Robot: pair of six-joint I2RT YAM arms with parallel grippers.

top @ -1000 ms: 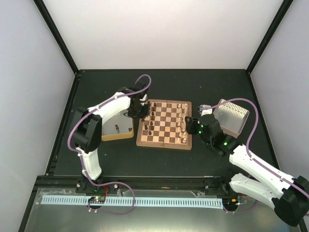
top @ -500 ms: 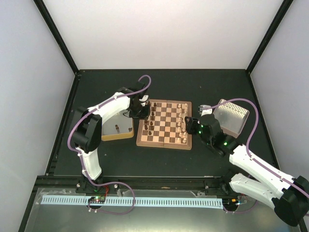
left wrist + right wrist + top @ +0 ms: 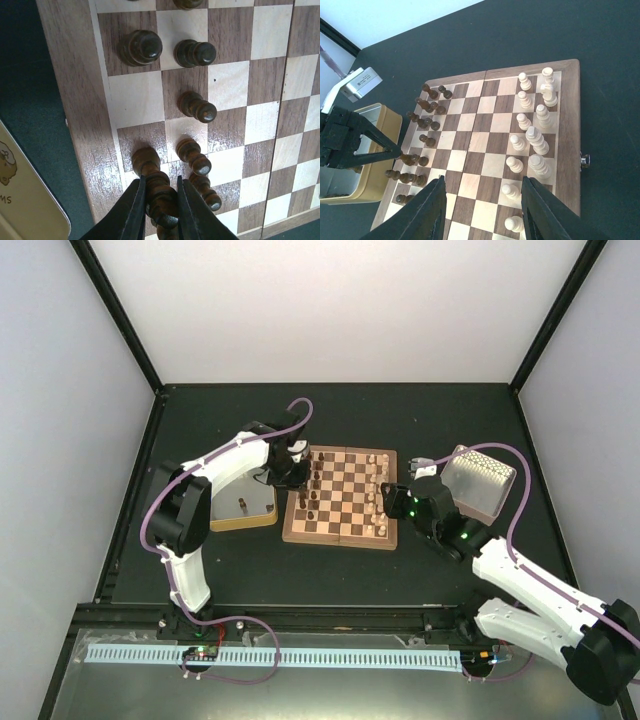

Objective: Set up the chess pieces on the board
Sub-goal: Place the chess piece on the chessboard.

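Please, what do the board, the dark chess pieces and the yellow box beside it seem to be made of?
The board looks like varnished wood: visible grain, glossy sheen on its border. The dark chess pieces look like turned, stained wood with shiny highlights. The yellow box is probably painted metal, judging by its thin rounded rim.

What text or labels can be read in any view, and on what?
"MS": the end of a word cut off by the frame edge, printed on the tin in the left wrist view.
White label on the left arm's wrist, in the right wrist view: the print is too small to read.
The board carries no text that I can see.
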